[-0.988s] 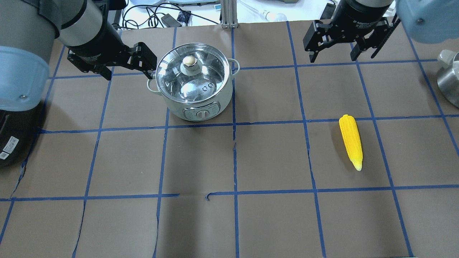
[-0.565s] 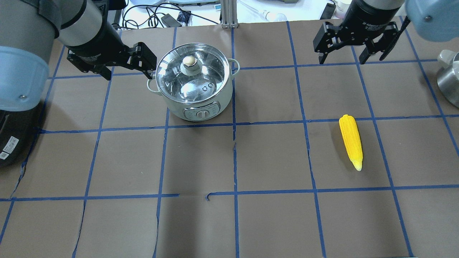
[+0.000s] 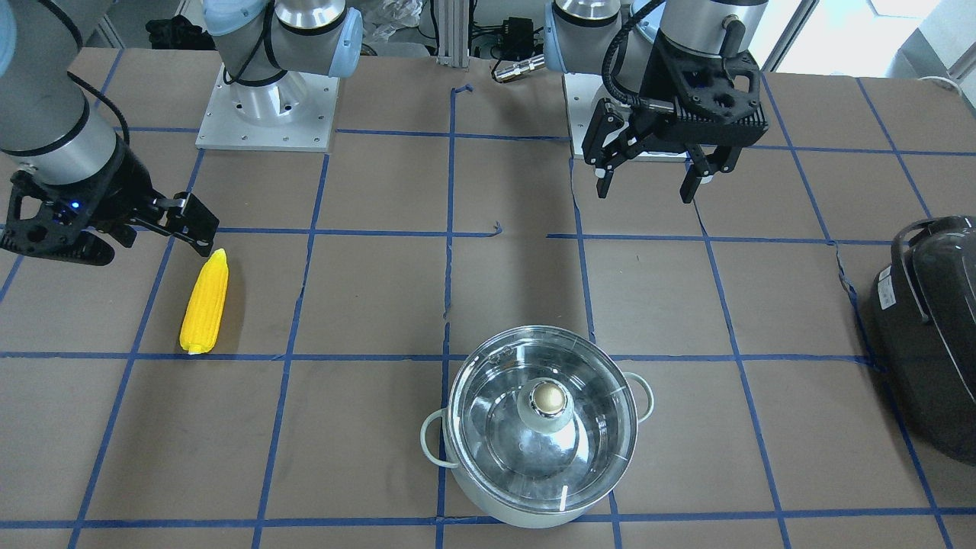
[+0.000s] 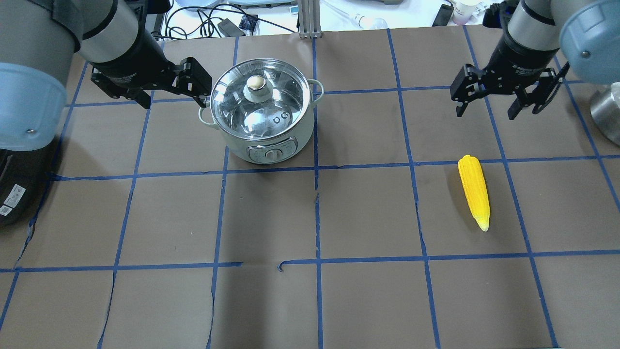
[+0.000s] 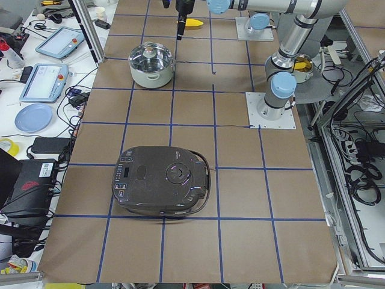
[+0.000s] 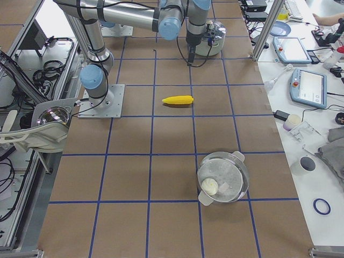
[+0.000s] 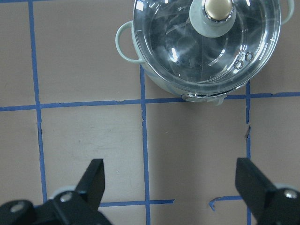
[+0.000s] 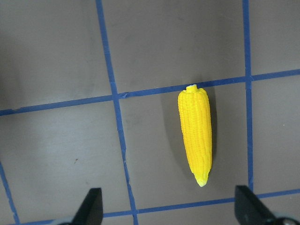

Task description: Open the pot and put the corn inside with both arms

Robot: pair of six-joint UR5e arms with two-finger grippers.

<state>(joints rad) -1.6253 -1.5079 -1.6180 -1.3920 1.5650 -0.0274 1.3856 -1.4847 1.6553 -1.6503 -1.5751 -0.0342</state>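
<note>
The pot (image 4: 264, 121) stands on the table's left half with its glass lid (image 4: 271, 104) on, brass knob (image 4: 255, 83) up; it also shows in the front view (image 3: 541, 435) and the left wrist view (image 7: 206, 47). My left gripper (image 4: 173, 103) is open and empty, just left of the pot and apart from it. The corn (image 4: 474, 191) lies flat on the right half, tapered end toward me. My right gripper (image 4: 484, 115) is open and empty, above the table just beyond the corn's blunt end. The right wrist view looks down on the corn (image 8: 196, 136).
A large dark grey appliance (image 3: 930, 335) sits at the table's left end and shows in the exterior left view (image 5: 162, 180). A steel vessel (image 4: 605, 114) stands at the right edge. Blue tape lines grid the brown table cover (image 4: 315, 218).
My right gripper has moved right and nearer, lowering toward the corn's blunt end, still open. My left gripper, the pot and the corn have not moved.
</note>
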